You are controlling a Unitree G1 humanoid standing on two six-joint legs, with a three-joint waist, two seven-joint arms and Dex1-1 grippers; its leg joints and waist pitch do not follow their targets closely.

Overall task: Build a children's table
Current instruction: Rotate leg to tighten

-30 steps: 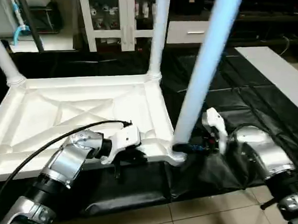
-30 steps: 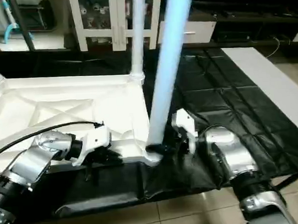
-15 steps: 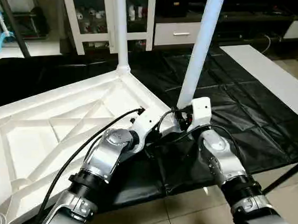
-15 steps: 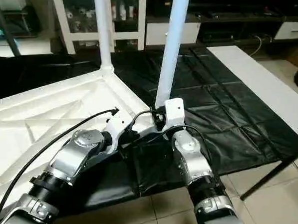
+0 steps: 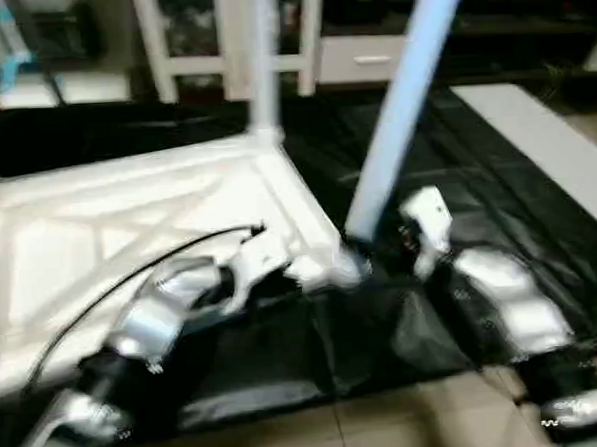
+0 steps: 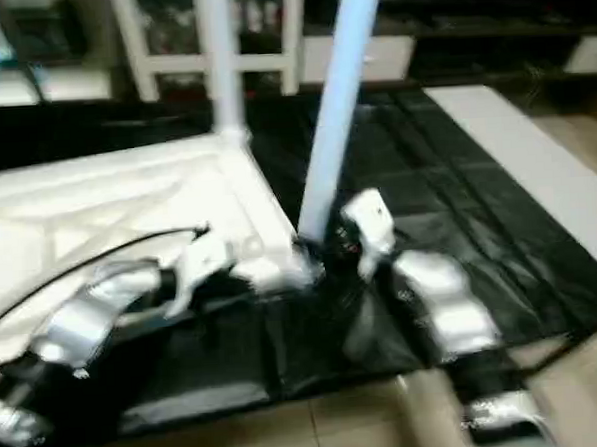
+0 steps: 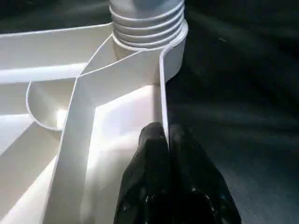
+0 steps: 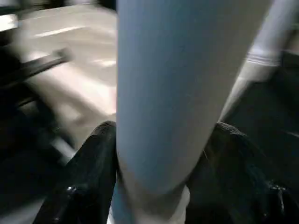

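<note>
Leg [image 5: 398,113] stood in corner socket [image 7: 148,44] of upturned top [image 5: 128,222], between right claw [image 8: 154,154] fingers, closed around it, likely for screwing. Left claw [image 7: 164,140] pinched top's rim wall just beside socket, likely steadying. Black-covered desk [image 5: 496,173] beneath.

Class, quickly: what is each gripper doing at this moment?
Left gripper: shut on the rim of the white plastic ribbed table top.
Right gripper: shut on the long white tubular leg near its base.

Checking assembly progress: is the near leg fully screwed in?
Not fully: the white tubular leg shows exposed threads above the round corner socket.
</note>
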